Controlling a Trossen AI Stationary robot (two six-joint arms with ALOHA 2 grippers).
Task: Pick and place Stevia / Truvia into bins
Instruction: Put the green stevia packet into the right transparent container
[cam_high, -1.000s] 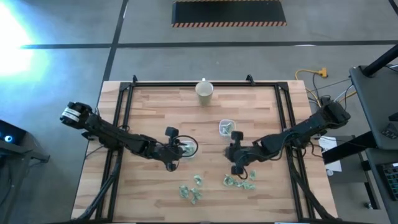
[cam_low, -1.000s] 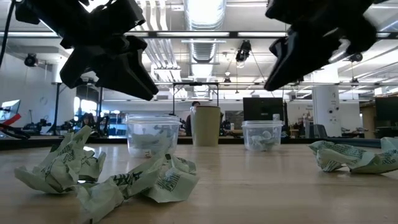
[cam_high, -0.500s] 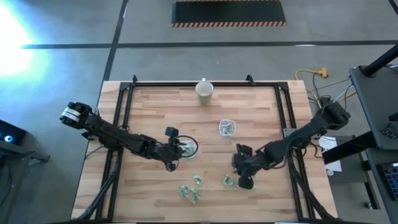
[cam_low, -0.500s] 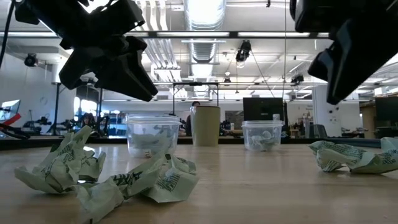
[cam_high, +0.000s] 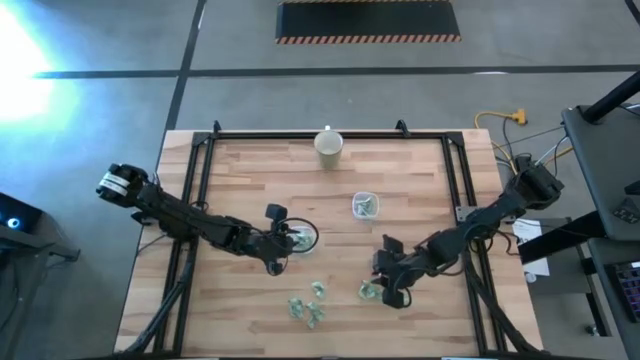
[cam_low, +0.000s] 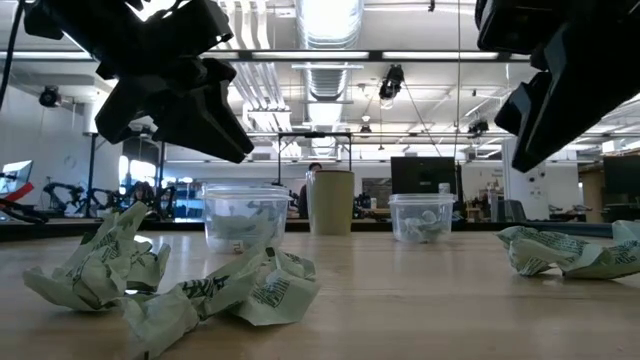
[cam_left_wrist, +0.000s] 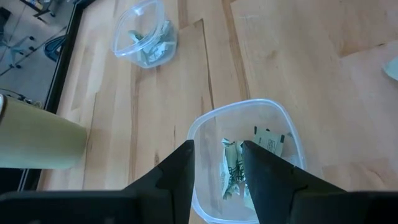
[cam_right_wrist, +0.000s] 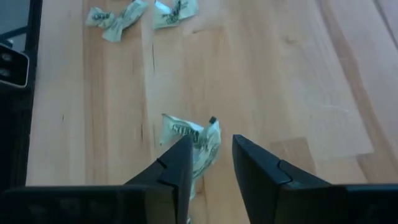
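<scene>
Moved down from the far bin, right hand (cam_right_wrist: 208, 163) hovers, fingers parted, over a crumpled Stevia packet (cam_right_wrist: 189, 138); left hand (cam_left_wrist: 216, 168) hangs narrowly parted above its bin (cam_left_wrist: 202, 127).

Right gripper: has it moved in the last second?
Yes. In the high view the right gripper has shifted away from its clear bin, toward the table's near edge, and is now over the loose packets.

Evenly, coolly lit from overhead. Strong white glare on the grey floor (cam_high: 25, 45) at the high view's upper left. Bright ceiling strip lights (cam_low: 330, 20) in the low view, silhouetting both arms. Soft, faint shadows on the pale wooden table (cam_high: 250, 170). Near crumpled green-white paper packets (cam_low: 215, 290) slightly blurred.
</scene>
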